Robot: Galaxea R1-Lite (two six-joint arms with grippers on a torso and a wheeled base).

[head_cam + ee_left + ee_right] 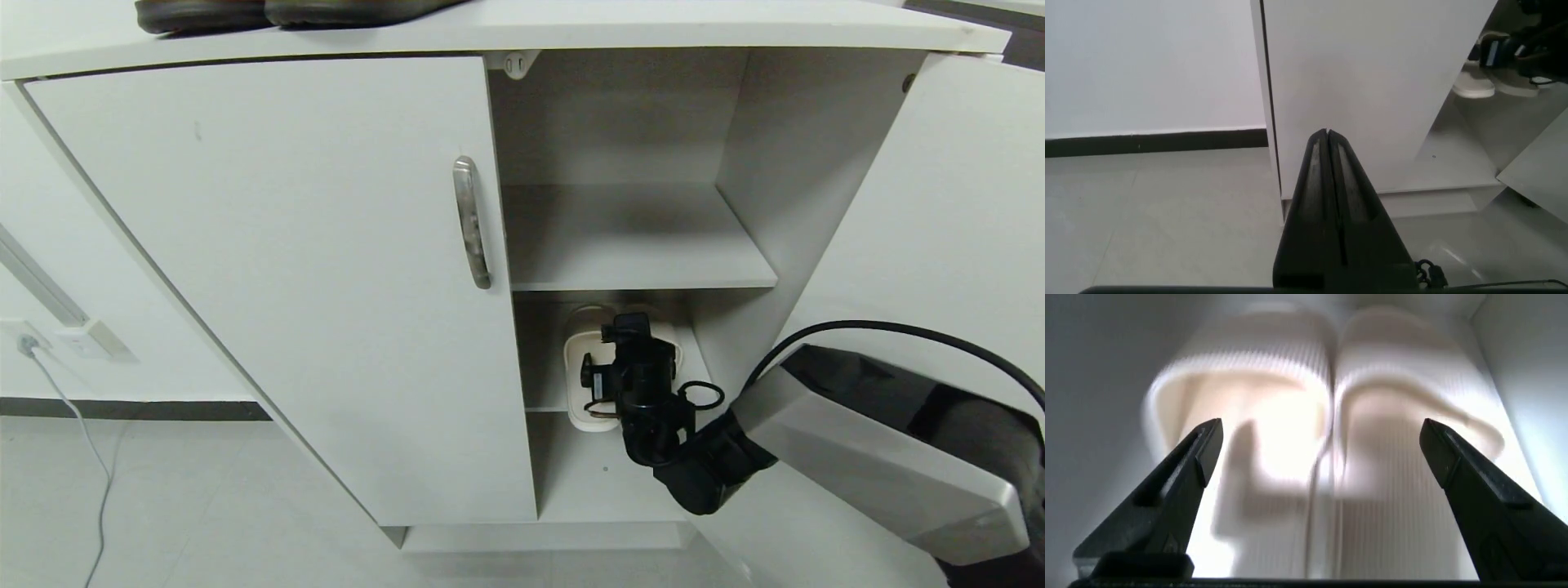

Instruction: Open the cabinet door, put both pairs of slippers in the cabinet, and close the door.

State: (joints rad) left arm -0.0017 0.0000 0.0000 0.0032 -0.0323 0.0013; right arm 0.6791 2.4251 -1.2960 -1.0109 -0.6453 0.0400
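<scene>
Hovering spread wide, the right gripper (1320,429) sits just over the white slippers (578,359) on the cabinet's low shelf (545,396). Risk: a finger snagging a strap on withdrawal would drag them out. Dark slippers (277,10) lie on top.

Left door (269,286): shut, blocks that half. Right door (939,220): swung wide, opening passable. Upper shelf (637,237): free room. Middle shelf (545,384): occupied by white slippers (574,347) and right gripper (1321,429).
</scene>
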